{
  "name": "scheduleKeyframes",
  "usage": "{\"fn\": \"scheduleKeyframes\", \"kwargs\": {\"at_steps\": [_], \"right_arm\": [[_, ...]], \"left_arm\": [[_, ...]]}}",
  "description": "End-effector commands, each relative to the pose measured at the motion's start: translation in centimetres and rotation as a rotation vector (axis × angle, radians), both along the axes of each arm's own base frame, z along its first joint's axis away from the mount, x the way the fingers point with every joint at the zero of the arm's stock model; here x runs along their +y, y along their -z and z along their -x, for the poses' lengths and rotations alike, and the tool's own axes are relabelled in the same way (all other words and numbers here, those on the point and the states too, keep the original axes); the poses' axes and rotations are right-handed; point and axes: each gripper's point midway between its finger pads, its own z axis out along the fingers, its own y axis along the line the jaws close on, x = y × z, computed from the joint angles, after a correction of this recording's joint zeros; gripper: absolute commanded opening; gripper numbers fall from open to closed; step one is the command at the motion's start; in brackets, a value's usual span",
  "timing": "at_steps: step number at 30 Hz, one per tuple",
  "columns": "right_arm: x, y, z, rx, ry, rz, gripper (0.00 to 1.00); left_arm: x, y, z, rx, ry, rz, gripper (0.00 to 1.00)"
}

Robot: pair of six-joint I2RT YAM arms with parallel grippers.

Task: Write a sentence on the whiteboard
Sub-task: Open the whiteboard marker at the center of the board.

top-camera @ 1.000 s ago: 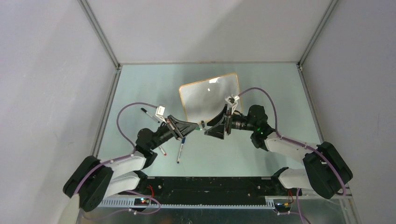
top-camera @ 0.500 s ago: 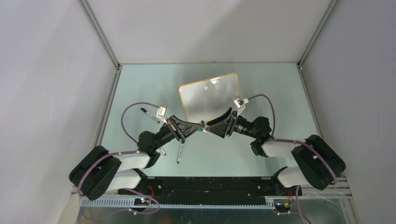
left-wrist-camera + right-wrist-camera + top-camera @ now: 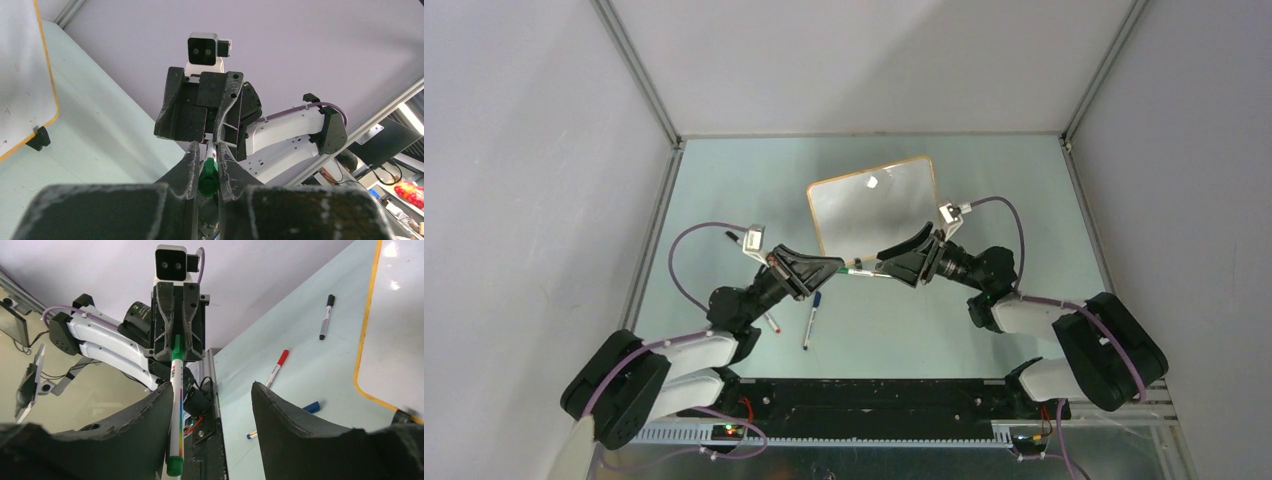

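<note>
Top external view is showing the whiteboard [image 3: 864,215] sitting on the pale green table [image 3: 724,180], its orange-tan frame turned slightly askew and glare washing over its white face. Just in front of the whiteboard's near edge, the two grippers are meeting tip to tip with a green marker [image 3: 861,271] stretching between them. The left gripper [image 3: 841,267] is reaching in from the whiteboard's near-left side, and its fingers are clamping tight on the marker's green cap end, as the left wrist view is showing. The right gripper [image 3: 881,268] is coming in from the whiteboard's near-right side with its jaws standing wide apart. The marker's other end is lying between them, resting against one finger and leaving a clear gap to the other, so nothing is being squeezed there. One black clip foot [image 3: 39,138] is sticking out under the whiteboard's near corner. Off the whiteboard's left side, a black marker [image 3: 326,316], a red marker [image 3: 276,367] and a blue marker [image 3: 311,406] are lying loose on the table.
</note>
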Motion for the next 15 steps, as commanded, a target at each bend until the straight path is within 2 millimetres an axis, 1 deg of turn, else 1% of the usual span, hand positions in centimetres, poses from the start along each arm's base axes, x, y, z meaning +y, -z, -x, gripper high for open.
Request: {"fn": "scheduleKeyframes", "kwargs": {"at_steps": [1, 5, 7, 9, 11, 15], "right_arm": [[0.0, -1.6, 1.0, -0.050, -0.057, -0.020, 0.61], [0.5, -1.6, 1.4, -0.049, -0.088, -0.016, 0.58], [0.7, -1.7, 1.6, -0.056, -0.101, -0.017, 0.55], [0.9, -1.7, 1.8, -0.054, -0.113, -0.016, 0.47], [1.1, -1.7, 2.0, -0.054, -0.125, -0.018, 0.42], [1.4, -1.7, 2.1, -0.044, -0.140, -0.022, 0.34]], "left_arm": [[0.6, -0.6, -0.2, -0.051, -0.042, -0.005, 0.00], [0.5, -0.4, -0.3, -0.042, -0.047, -0.017, 0.00], [0.4, -0.2, -0.5, -0.034, -0.049, -0.026, 0.00], [0.3, 0.1, -0.7, -0.022, -0.049, -0.035, 0.00], [0.2, 0.2, -0.8, -0.017, -0.048, -0.038, 0.00], [0.2, 0.3, -0.9, -0.012, -0.046, -0.039, 0.00]]}}
